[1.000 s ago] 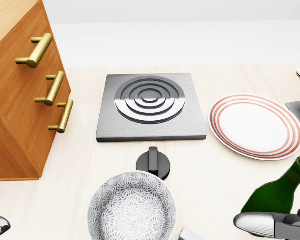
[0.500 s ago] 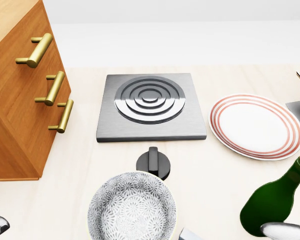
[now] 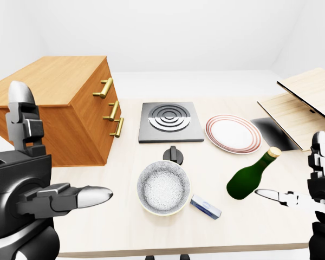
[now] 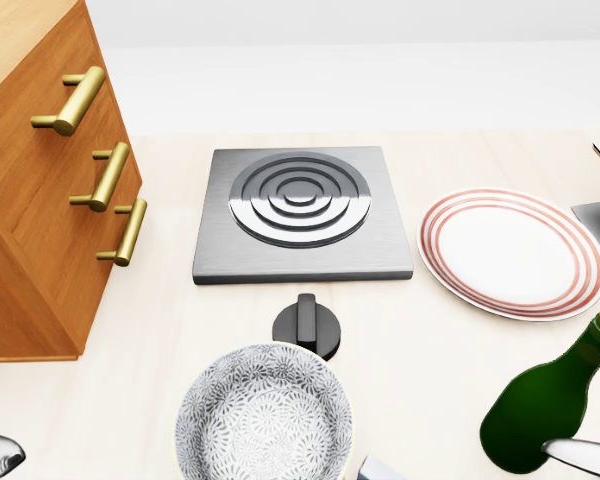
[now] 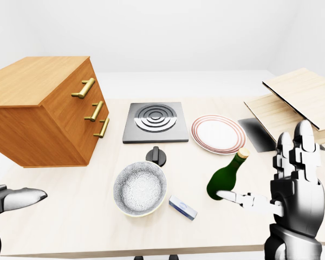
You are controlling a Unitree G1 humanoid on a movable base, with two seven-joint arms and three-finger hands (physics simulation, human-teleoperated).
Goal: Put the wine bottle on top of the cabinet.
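Note:
The green wine bottle (image 5: 225,178) with a cork-coloured top is on the pale table (image 3: 124,227), right of the bowl, its neck pointing up and right in every view. My right hand (image 5: 262,179) is open just right of it, thumb stretched toward the bottle's base without touching and fingers upright. Only a silver fingertip (image 4: 582,456) of that hand shows in the head view. The wooden cabinet (image 3: 57,82) with three brass handles stands at the table's left, its flat top bare. My left hand (image 3: 57,154) is open low at the left, beside the cabinet.
A grey hob plate (image 4: 300,215) lies in the middle with a black knob (image 4: 307,325) below it. Beneath that sits a patterned bowl (image 4: 263,415). A red-rimmed plate (image 4: 512,250) lies right of the hob. A small blue box (image 3: 206,207) and wooden boards (image 3: 303,103) are also there.
My right hand has drawn back to the right and down, off the bottle's lower part. The bottle and the camera have not moved.

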